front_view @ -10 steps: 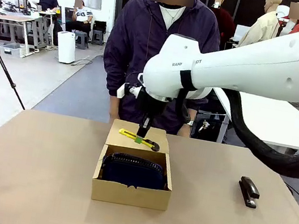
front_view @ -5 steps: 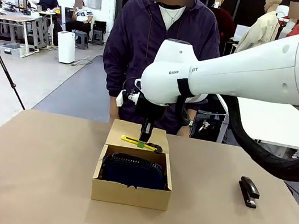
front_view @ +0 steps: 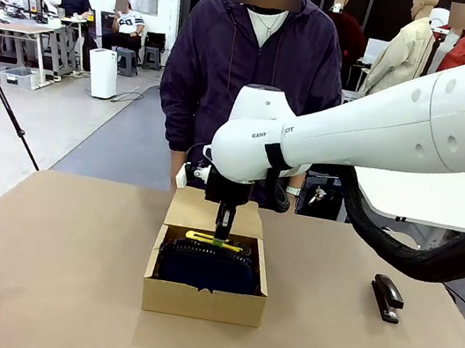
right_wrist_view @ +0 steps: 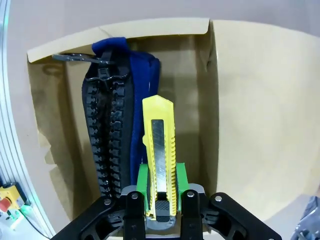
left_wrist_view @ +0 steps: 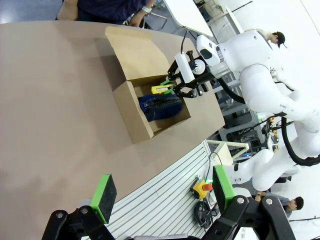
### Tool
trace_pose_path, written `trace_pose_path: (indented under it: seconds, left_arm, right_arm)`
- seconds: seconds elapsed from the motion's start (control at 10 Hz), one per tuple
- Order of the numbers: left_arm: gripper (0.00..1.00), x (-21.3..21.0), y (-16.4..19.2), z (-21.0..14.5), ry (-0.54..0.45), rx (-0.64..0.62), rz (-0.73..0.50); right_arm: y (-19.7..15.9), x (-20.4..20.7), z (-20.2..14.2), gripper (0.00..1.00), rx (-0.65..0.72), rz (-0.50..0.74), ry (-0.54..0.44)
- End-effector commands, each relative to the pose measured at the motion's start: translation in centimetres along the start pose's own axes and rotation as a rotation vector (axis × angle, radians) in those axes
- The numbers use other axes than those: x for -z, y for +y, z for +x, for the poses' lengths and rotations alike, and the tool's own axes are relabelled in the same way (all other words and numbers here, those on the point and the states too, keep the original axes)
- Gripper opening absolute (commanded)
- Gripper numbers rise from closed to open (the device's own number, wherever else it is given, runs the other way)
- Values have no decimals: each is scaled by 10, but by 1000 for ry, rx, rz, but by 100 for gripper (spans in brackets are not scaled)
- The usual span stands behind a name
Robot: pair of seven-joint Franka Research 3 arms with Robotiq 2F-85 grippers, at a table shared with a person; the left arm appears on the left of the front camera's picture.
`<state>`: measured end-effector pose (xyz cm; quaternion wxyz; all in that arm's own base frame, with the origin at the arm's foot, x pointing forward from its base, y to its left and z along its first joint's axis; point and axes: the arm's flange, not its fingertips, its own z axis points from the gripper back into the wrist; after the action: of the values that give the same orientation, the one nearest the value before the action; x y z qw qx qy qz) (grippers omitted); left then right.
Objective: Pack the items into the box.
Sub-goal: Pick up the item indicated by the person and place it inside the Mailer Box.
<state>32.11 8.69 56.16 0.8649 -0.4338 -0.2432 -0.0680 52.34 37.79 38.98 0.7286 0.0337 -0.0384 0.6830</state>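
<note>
The left end effector [left_wrist_view: 162, 192] stands wide open, empty. On the surface [front_view: 38, 267], the brown cardboard box [front_view: 202, 301], flap back, holds a navy zippered pouch [front_view: 206, 268]. The right end effector [front_view: 221, 231] grips the slim, ribbed yellow utility knife [right_wrist_view: 160, 150] with its black slider, low over the pouch's far edge. A black stapler [front_view: 387, 298] lies rightward.

Inside the box [front_view: 202, 301] at its far side, the right gripper [front_view: 221, 233] holds the utility knife [front_view: 204, 239], seemingly touching the pouch [front_view: 206, 270] there.
</note>
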Motion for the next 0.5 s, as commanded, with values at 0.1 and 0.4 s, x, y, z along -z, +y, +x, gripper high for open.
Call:
trace_pose_path:
  seconds: [0.1,0.4]
  left_arm:
    - [100,-2,-2,-1,5,-12,2]
    - [100,-2,-2,-1,5,-12,2]
  right_arm:
    - [1,-6,-1,77,35,-6,16]
    - [-2,-8,-5,100,52,-23,26]
